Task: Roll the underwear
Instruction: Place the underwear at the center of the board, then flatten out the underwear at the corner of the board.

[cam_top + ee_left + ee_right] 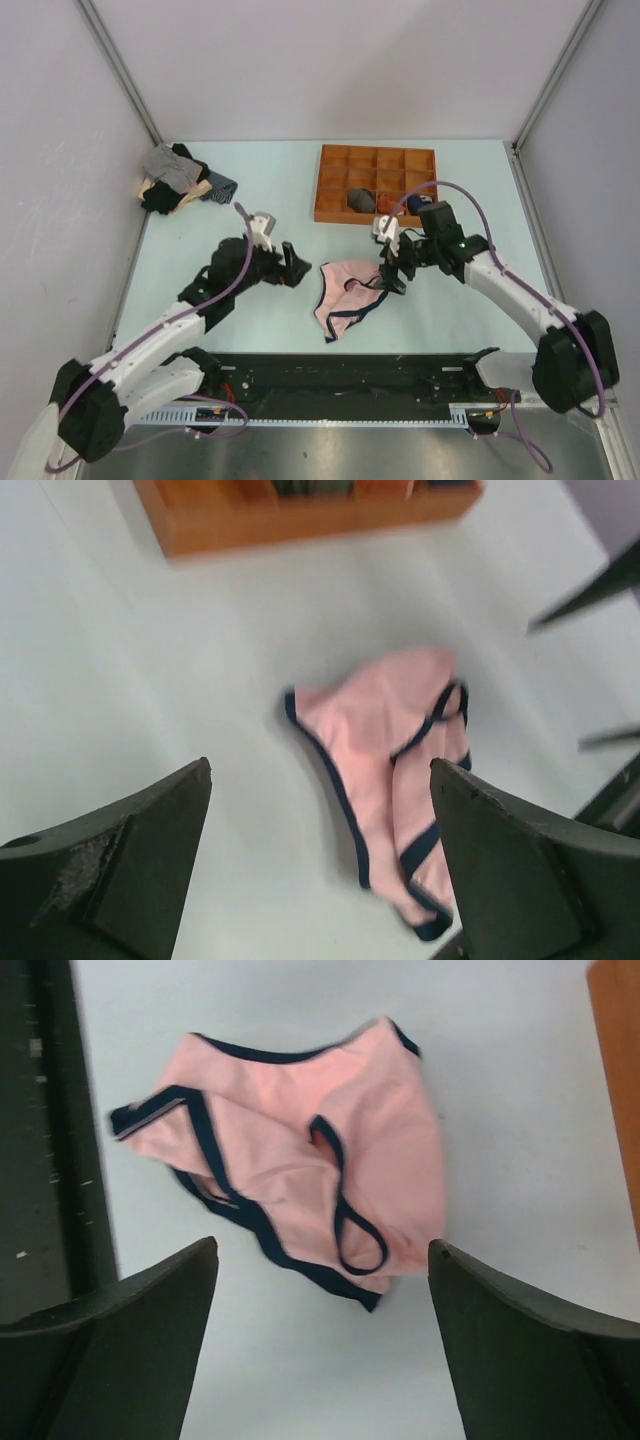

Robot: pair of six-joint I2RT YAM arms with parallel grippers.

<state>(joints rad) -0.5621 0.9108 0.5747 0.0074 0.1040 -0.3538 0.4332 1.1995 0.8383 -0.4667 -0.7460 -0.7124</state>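
The underwear (345, 290) lies rumpled and partly folded over itself on the table (260, 190), near the front rail. The left gripper (293, 265) is just to its left and the right gripper (392, 277) is at its upper right edge, both spread wide and holding nothing. I'd say no rolling has begun and this is the approach, so the next move calls for pinching the navy-edged corners and laying the cloth flat before any rolling. The left wrist view is blurred, the lower layers of fabric are hidden, and from above I can't tell whether the right fingers touch the cloth.
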